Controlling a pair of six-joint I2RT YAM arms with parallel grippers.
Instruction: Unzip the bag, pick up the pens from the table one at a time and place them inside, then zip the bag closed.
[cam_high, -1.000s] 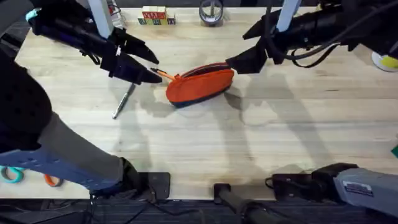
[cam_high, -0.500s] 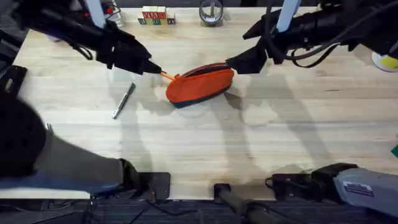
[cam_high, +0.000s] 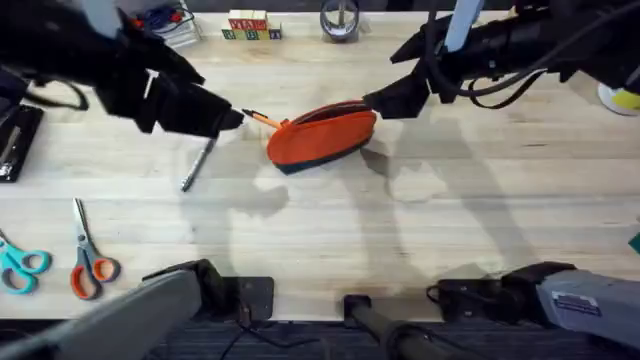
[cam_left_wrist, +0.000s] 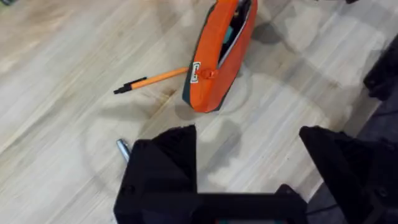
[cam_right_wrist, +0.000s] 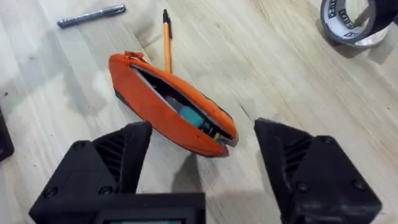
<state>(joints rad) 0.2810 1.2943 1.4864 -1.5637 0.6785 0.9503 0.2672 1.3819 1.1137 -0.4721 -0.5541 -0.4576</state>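
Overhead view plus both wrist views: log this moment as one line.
oval orange fabric pouch: unzipped | slim orange pen: on table beside pouch | silver-grey pen: on table | left jaws: open | right jaws: open

Left gripper (cam_high: 225, 118): dark and blurred in the overhead view, fingertips hard to separate.
Silver pen (cam_left_wrist: 122, 148): in the left wrist view, tip alone visible, rest hidden behind the left finger (cam_left_wrist: 168, 155).
Bag (cam_right_wrist: 169, 104) contents: teal object inside the open zipper, too small to identify.
Tape roll (cam_right_wrist: 354, 22): cut off by the picture's edge.
Blocks (cam_high: 248, 27): lettering too small to read.
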